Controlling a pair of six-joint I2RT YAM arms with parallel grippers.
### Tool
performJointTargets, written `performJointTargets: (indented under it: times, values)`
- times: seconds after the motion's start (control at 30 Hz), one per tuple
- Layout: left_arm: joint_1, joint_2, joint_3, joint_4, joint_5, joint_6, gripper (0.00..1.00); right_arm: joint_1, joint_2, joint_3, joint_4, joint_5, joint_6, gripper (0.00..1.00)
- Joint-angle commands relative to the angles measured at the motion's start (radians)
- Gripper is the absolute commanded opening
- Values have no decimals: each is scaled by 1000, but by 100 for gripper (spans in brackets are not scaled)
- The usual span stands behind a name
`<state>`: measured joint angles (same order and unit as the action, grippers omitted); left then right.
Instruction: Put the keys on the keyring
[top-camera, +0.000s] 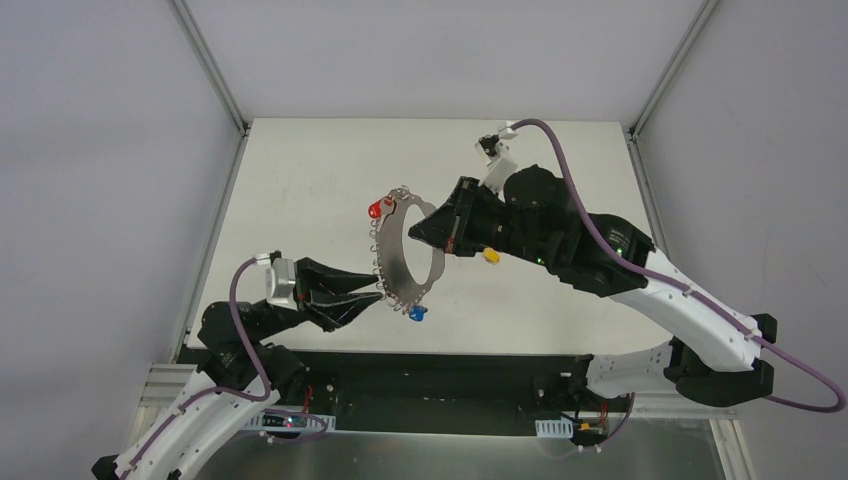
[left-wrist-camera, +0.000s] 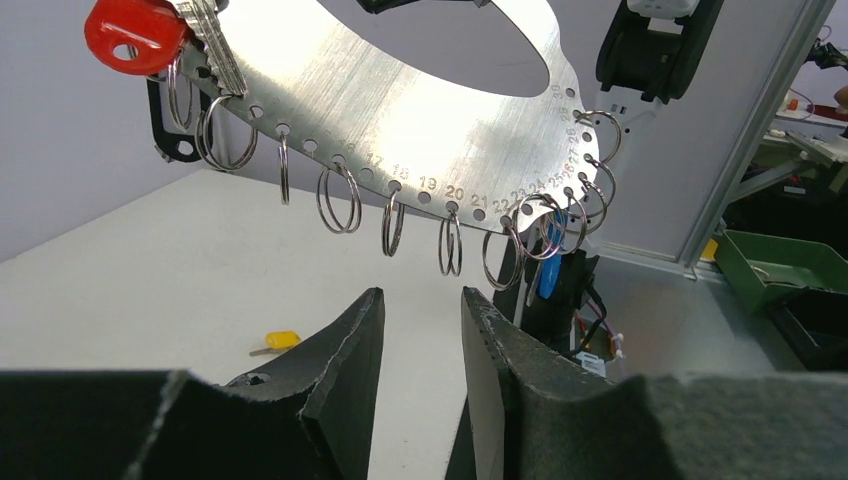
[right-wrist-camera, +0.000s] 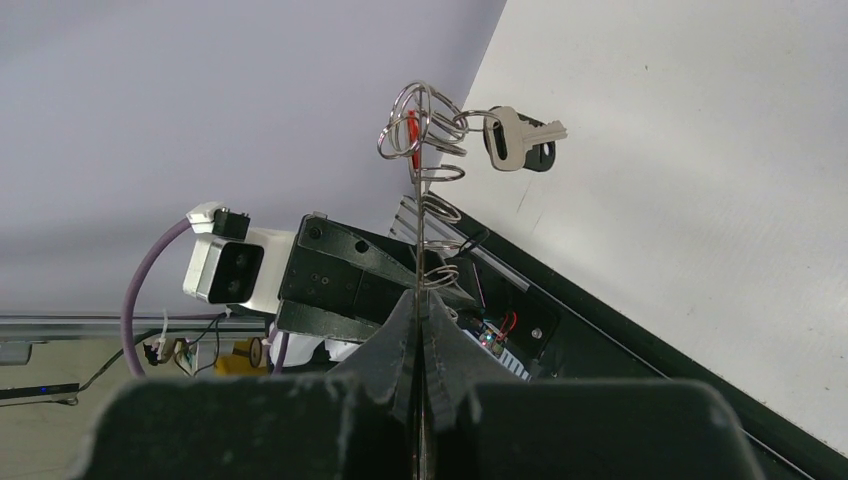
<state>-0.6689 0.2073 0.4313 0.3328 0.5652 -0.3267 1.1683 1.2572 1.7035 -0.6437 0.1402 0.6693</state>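
Right jaws clamp the keyring (left-wrist-camera: 400, 120): brushed numbered plate fringed with rings (left-wrist-camera: 340, 198).

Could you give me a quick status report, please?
Left tool open, near keyring rim, not touching. Right tool shut on keyring, held off table. Red key, blue key hung; yellow key loose on table. Nothing between left tool and rim.
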Motion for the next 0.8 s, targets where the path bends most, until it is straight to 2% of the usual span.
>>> performJointTargets:
  times: [0.0,0.33,0.77]
  values:
    - [-11,19,31,85,11,7,33,-4,-36,1,88,-22,12,0]
    - [-11,63,30,176,68,-42,28,-3,-30,1,91,-4,11,0]
    - [-11,51,27,192,83,-58,28,-4,-10,3,95,-9,18,0]
